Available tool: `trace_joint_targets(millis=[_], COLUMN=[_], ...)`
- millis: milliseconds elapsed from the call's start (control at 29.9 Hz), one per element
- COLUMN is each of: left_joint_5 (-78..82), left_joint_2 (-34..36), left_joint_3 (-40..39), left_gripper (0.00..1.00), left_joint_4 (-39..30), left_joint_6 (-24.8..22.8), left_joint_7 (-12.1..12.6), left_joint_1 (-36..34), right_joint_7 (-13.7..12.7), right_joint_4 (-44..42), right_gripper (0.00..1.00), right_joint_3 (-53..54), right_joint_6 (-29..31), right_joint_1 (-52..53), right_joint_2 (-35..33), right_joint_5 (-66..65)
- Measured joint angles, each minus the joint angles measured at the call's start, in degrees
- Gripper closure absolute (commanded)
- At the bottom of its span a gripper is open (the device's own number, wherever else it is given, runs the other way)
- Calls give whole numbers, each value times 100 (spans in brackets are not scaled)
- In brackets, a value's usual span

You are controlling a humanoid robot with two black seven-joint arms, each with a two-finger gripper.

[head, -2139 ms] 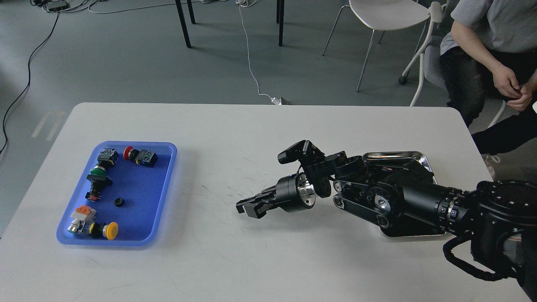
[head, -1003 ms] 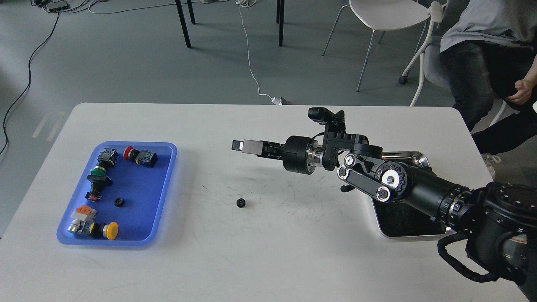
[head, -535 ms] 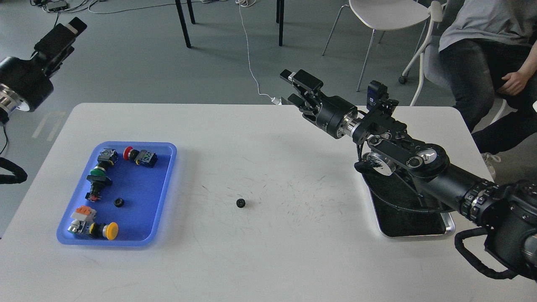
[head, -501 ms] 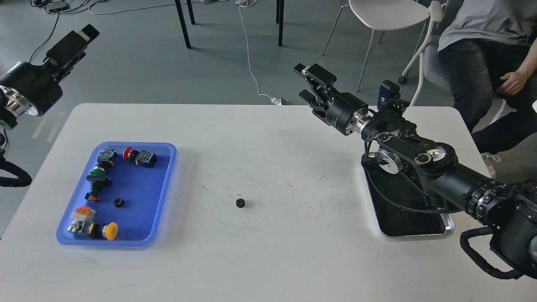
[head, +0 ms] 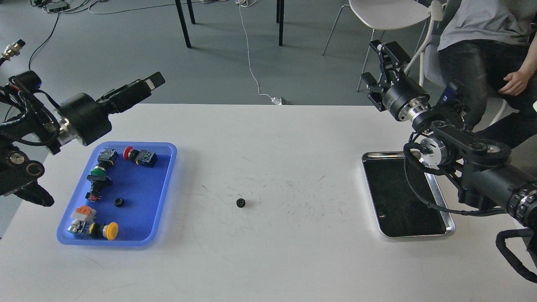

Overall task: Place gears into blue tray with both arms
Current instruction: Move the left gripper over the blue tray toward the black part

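Observation:
One small black gear point(head: 241, 203) lies alone on the white table, about midway between the two trays. A second gear point(head: 118, 202) rests inside the blue tray point(head: 170, 176) at the left. My left gripper point(head: 147, 85) hovers above and behind the tray's far edge, pointing right. It is seen side-on, so its fingers cannot be told apart. My right gripper point(head: 371, 61) is raised high at the far right, beyond the table's back edge. It is open with nothing between its fingers. Both grippers are far from the gear on the table.
Several push-button switches point(head: 141, 155) with red, green and yellow caps lie in the blue tray. A shiny steel tray point(head: 451, 229) sits at the right under my right arm. A seated person point(head: 486, 37) and a white chair point(head: 390, 12) are behind the table.
My right arm has swung up and to the right, away from the table's middle. My left arm has come in from the upper left toward the blue tray. The gear in the blue tray has not moved.

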Motion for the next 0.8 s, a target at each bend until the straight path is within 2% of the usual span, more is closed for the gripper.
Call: trace_joint_targets(millis=[167, 368, 802], left_joint_5=[946, 1727, 3829], left_joint_2=[16, -174, -875], left_joint_3=[255, 345, 518], left_gripper=[2, 2, 2], left_joint_4=[-404, -512, -43], left_joint_6=[22, 40, -44], left_joint_7=[0, 0, 0], left_joint_1=[67, 67, 41], right_joint_7=[0, 0, 0], right_joint_4=[-6, -10, -10], right_gripper=[7, 7, 7], right_joint_3=[17, 83, 108], right_joint_6=[-6, -7, -63], right_joint_1=[-11, 51, 69], right_joint_2=[-189, -398, -661], right_joint_5=[4, 3, 1])
